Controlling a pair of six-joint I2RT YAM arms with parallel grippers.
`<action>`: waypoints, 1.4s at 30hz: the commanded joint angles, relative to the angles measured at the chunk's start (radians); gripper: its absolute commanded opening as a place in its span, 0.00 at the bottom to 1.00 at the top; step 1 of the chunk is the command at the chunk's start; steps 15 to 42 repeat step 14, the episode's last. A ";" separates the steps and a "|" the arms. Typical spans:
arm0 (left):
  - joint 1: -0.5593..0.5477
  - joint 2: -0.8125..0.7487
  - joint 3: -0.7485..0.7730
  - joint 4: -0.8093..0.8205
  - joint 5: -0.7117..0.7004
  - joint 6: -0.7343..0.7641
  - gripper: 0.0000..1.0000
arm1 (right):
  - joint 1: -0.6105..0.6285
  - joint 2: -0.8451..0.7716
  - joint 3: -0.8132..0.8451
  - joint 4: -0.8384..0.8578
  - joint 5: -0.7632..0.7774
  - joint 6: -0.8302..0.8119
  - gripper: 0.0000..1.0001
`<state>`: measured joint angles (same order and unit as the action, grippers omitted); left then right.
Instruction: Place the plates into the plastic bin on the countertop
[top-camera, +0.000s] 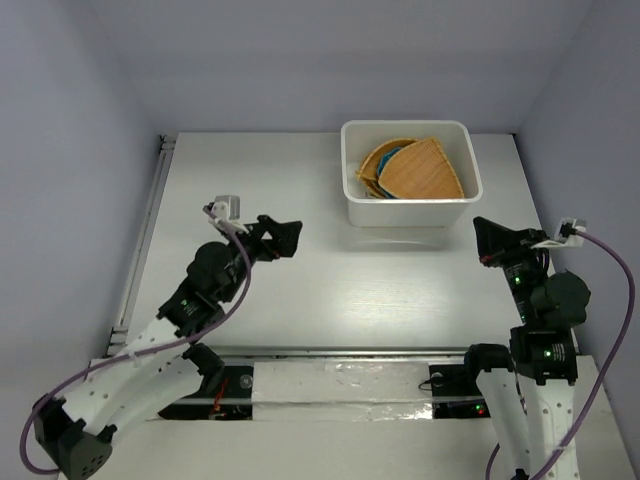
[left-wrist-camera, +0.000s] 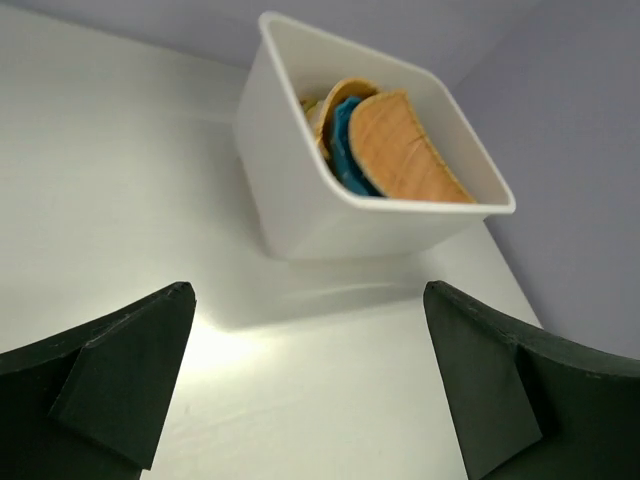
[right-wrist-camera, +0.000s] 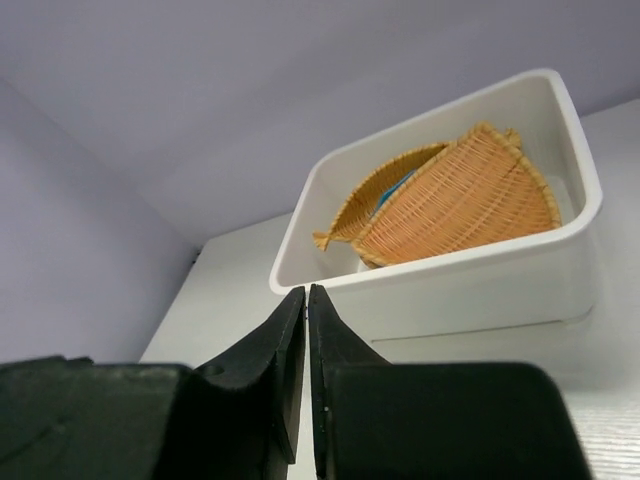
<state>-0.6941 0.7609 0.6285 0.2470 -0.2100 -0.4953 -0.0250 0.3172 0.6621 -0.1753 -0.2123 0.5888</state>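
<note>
The white plastic bin (top-camera: 411, 217) stands at the back right of the white countertop (top-camera: 330, 290). Inside it lies a pile of plates: a fan-shaped woven orange plate (top-camera: 422, 174) on top, a teal plate (top-camera: 388, 159) and other woven ones under it. The pile also shows in the left wrist view (left-wrist-camera: 400, 150) and the right wrist view (right-wrist-camera: 460, 200). My left gripper (top-camera: 288, 238) is open and empty, left of the bin (left-wrist-camera: 310, 200). My right gripper (top-camera: 486, 236) is shut and empty, just right of the bin's near corner (right-wrist-camera: 480, 290).
A metal rail (top-camera: 145, 230) runs along the countertop's left edge. A taped strip (top-camera: 340, 385) lies along the near edge between the arm bases. Grey walls close in the back and sides.
</note>
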 joint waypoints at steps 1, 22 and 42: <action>-0.002 -0.173 -0.067 -0.116 -0.054 -0.032 0.99 | -0.001 -0.001 0.044 0.025 0.008 -0.034 0.11; -0.002 -0.382 0.000 -0.193 0.031 -0.003 0.99 | -0.001 0.046 0.047 0.086 -0.053 0.031 0.19; -0.002 -0.382 0.000 -0.193 0.031 -0.003 0.99 | -0.001 0.046 0.047 0.086 -0.053 0.031 0.19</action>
